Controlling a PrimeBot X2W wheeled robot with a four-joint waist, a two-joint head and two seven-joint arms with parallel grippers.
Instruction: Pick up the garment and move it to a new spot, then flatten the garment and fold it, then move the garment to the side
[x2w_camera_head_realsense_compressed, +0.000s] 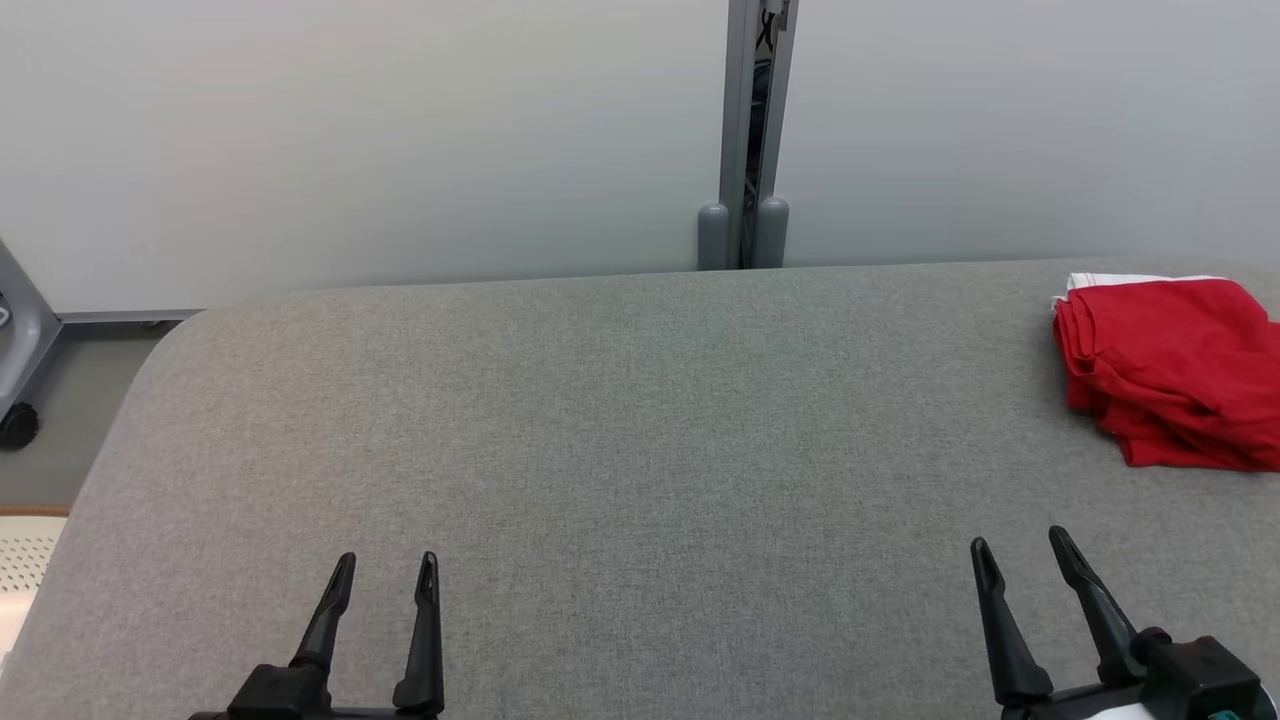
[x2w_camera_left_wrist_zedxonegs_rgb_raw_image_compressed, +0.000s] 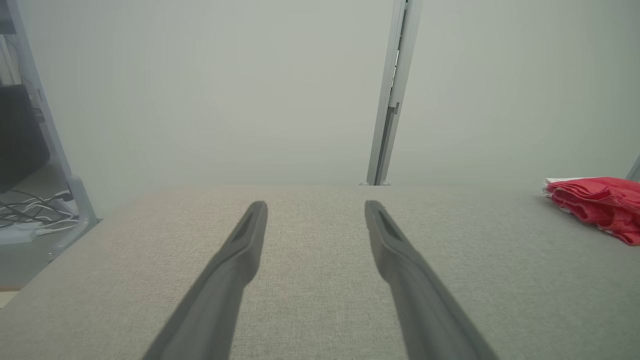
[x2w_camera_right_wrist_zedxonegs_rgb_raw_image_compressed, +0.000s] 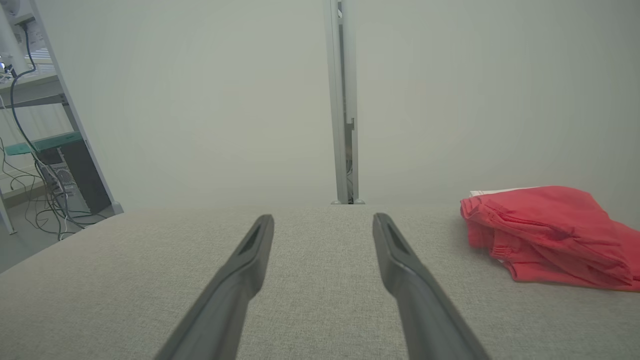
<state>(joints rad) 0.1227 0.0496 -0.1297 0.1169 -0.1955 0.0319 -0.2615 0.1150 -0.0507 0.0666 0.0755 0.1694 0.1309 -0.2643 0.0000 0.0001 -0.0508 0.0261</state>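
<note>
At table's (x2w_camera_head_realsense_compressed: 560, 420) right edge: folded red garment (x2w_camera_head_realsense_compressed: 1165, 370), soft, creased.

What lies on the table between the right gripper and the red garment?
Nothing but bare grey tabletop separates the right gripper from the red garment, as the head view shows.

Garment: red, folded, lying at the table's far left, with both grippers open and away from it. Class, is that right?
Not quite. The head view shows the garment at the far right of the table, not the left. The rest holds: it is red and folded, and the left gripper and right gripper are open, away from it.
</note>
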